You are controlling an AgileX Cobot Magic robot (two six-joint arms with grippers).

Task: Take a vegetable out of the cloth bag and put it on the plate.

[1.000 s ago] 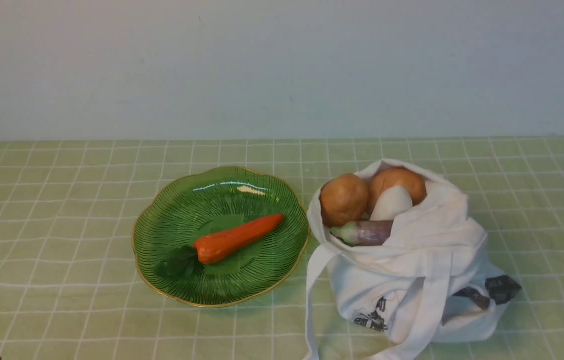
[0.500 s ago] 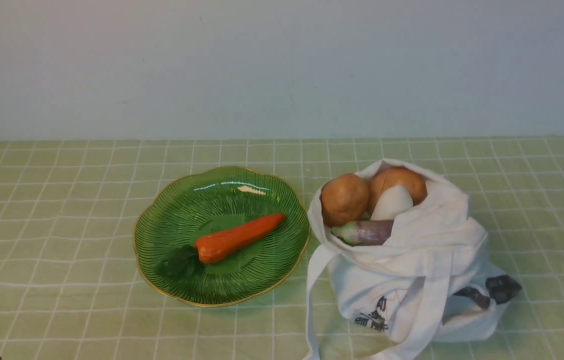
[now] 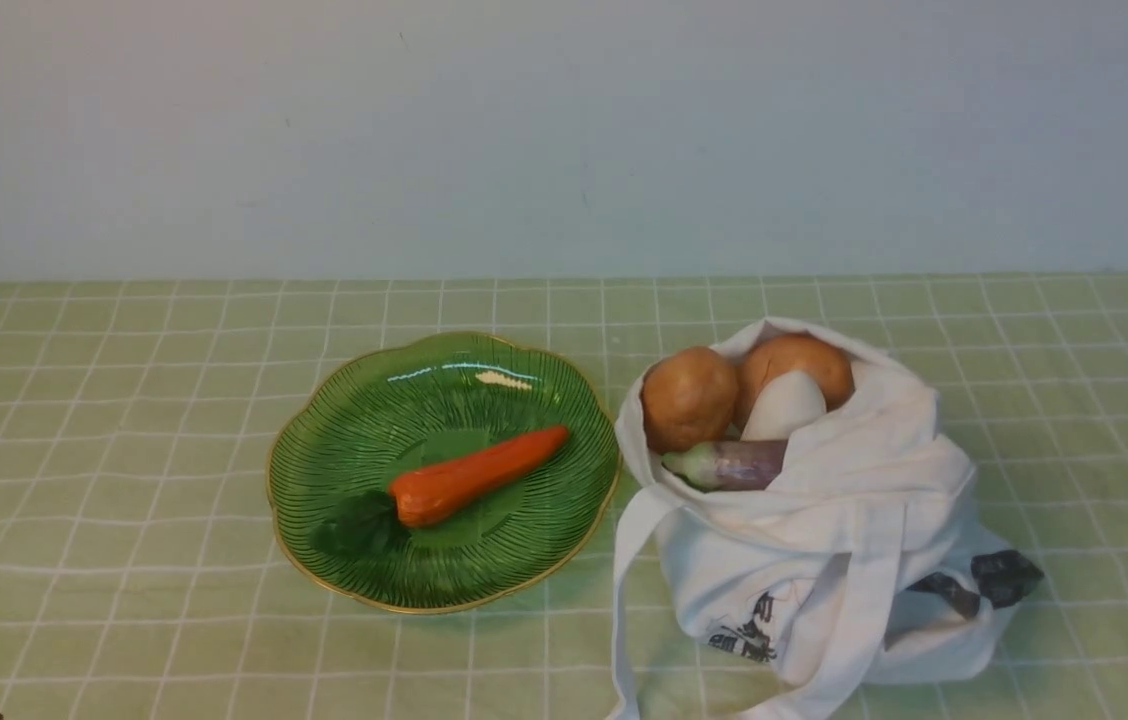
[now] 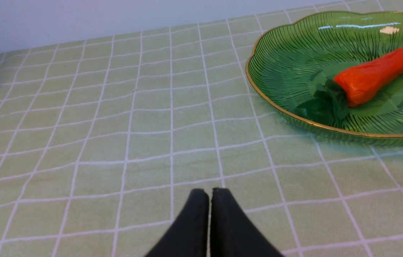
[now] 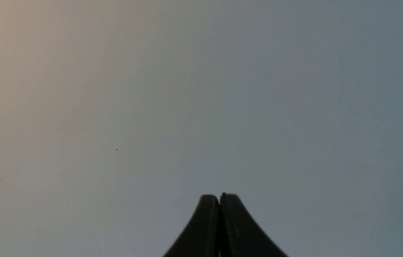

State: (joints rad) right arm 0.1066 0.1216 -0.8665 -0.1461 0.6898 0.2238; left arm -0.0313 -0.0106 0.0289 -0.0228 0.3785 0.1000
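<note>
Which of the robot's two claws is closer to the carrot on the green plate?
Left. The left gripper sits low over the tablecloth, the carrot on the plate just ahead of it. The right gripper faces only blank grey, no carrot in its view.

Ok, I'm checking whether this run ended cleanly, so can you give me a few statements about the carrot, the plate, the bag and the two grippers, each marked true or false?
1. The carrot lies on the green plate. True.
2. The bag is empty. False: potatoes and an eggplant show at its open top.
3. The left gripper is shut with nothing in it. True.
4. The right gripper grips a potato. False: it is shut on nothing.
5. In the front view the plate is to the right of the bag. False: it is to the bag's left.
</note>
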